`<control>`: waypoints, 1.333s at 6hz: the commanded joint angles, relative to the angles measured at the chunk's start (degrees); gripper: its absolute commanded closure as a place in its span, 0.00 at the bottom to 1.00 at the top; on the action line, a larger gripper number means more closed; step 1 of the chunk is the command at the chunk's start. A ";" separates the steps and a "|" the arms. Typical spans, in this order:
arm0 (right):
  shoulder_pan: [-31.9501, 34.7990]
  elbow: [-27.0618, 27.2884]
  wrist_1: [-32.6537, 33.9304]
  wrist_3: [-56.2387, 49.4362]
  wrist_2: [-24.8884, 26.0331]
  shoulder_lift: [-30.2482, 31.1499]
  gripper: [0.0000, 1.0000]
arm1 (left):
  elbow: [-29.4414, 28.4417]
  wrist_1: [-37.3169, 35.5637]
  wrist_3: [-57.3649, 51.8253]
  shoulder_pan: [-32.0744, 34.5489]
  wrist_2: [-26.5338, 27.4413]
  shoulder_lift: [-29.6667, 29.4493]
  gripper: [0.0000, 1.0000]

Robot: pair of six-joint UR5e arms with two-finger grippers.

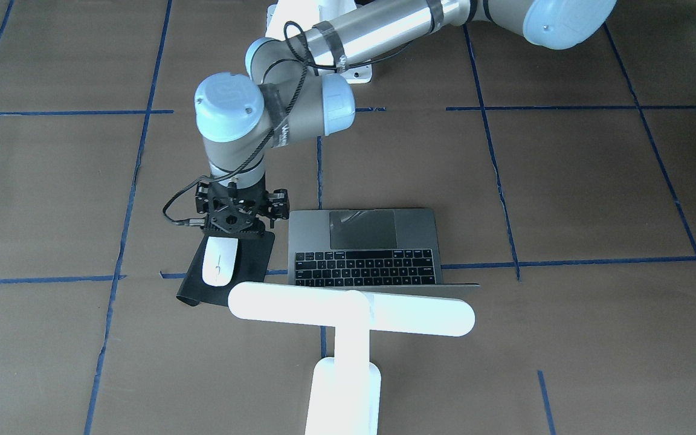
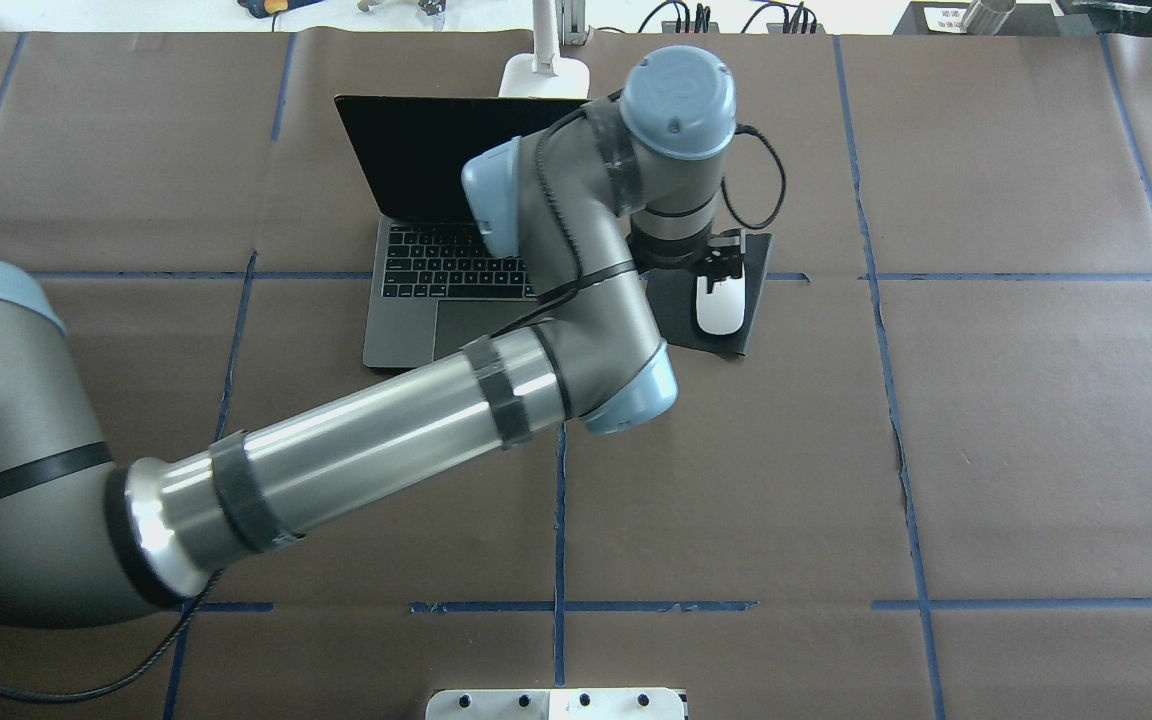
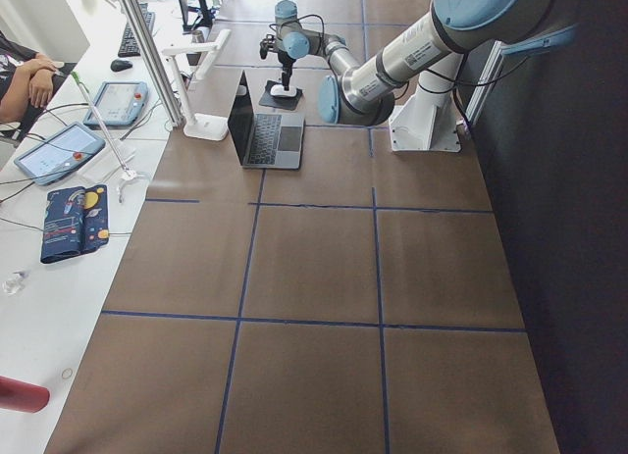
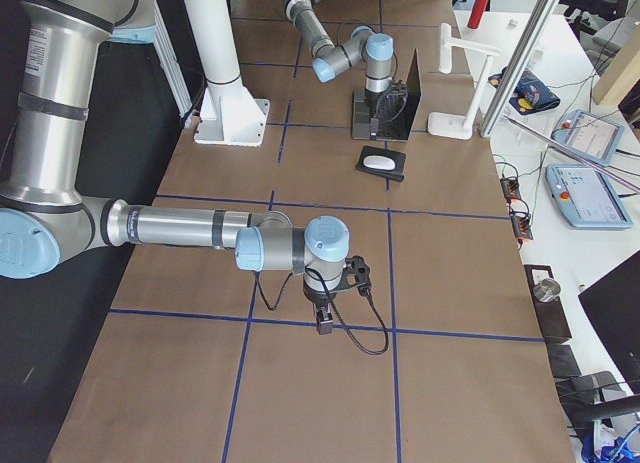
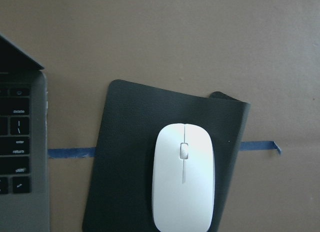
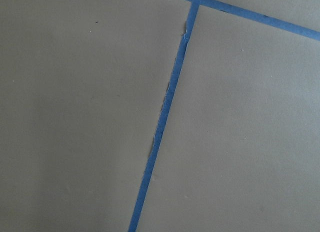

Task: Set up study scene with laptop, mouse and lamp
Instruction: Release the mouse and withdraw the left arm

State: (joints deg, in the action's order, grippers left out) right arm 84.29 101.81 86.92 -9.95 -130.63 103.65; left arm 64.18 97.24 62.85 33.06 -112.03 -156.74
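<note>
– On the brown counter (image 1: 565, 181), where do the laptop, mouse and lamp sit?
– Seen from behind the robot, the open grey laptop (image 1: 363, 244) lies mid-counter, with its keyboard facing the robot. The white mouse (image 1: 220, 261) rests on a black mouse pad (image 1: 254, 260) just to its right. The white lamp (image 1: 351, 311) stands on the far side, just behind the screen.
– And the jaws?
– The left arm's jaws hang over the mouse; I cannot tell whether they are spread or pressed together. The right arm's jaws point down at bare counter, well apart from everything, and their state is equally unclear.
</note>
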 commanded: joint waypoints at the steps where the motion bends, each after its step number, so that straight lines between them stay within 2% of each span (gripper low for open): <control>1: 0.00 0.50 -0.09 -0.07 -0.06 0.06 0.00 | 26.49 -12.12 -9.97 1.56 -0.29 17.26 0.00; 2: 0.00 0.50 -0.09 -0.07 -0.06 0.06 0.00 | 36.00 -13.12 -14.99 3.31 -1.77 26.22 0.00; 4: 0.00 0.59 -0.18 -0.34 -0.06 0.06 0.00 | 48.53 -13.39 -27.89 8.22 -3.54 40.66 0.00; 6: 0.00 0.41 -0.09 -0.25 -0.06 0.06 0.00 | 53.83 -13.39 -42.22 16.04 -8.62 52.71 0.00; 8: 0.00 0.41 -0.18 0.10 -0.15 0.06 0.00 | 53.68 -13.48 -50.06 26.65 -14.59 63.26 0.00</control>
State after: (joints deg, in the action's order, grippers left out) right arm 84.29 102.27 86.77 -10.01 -130.76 103.71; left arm 117.77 83.86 17.04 54.33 -123.70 -98.79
